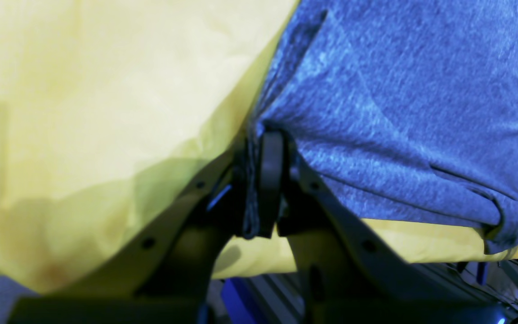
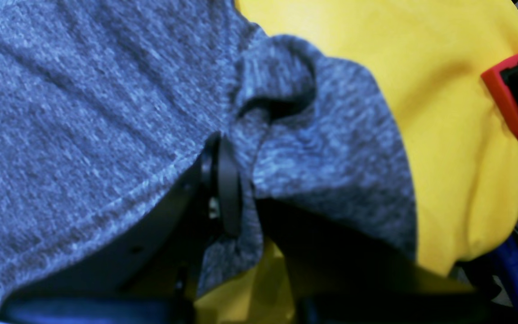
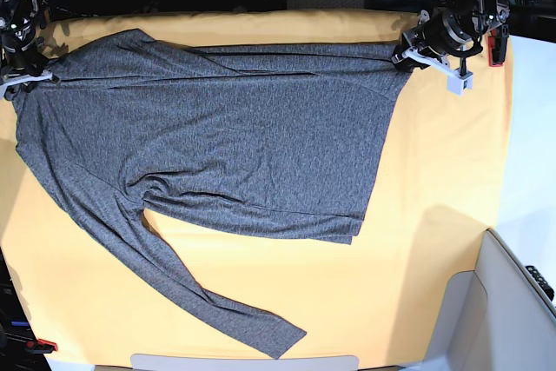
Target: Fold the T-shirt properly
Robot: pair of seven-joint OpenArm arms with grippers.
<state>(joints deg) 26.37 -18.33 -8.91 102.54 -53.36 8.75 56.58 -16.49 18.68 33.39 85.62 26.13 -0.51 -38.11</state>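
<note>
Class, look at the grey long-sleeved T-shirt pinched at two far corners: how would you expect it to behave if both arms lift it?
The T-shirt would probably sag between the left gripper and the right gripper, since the knit bunches limply at each pinch. Its loose sleeve would likely trail and drag over the yellow cloth. It looks light.

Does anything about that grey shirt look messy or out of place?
Yes: the T-shirt lies sideways and skewed on the yellow cloth, one long sleeve trailing off diagonally toward the near edge, not yet folded.
</note>
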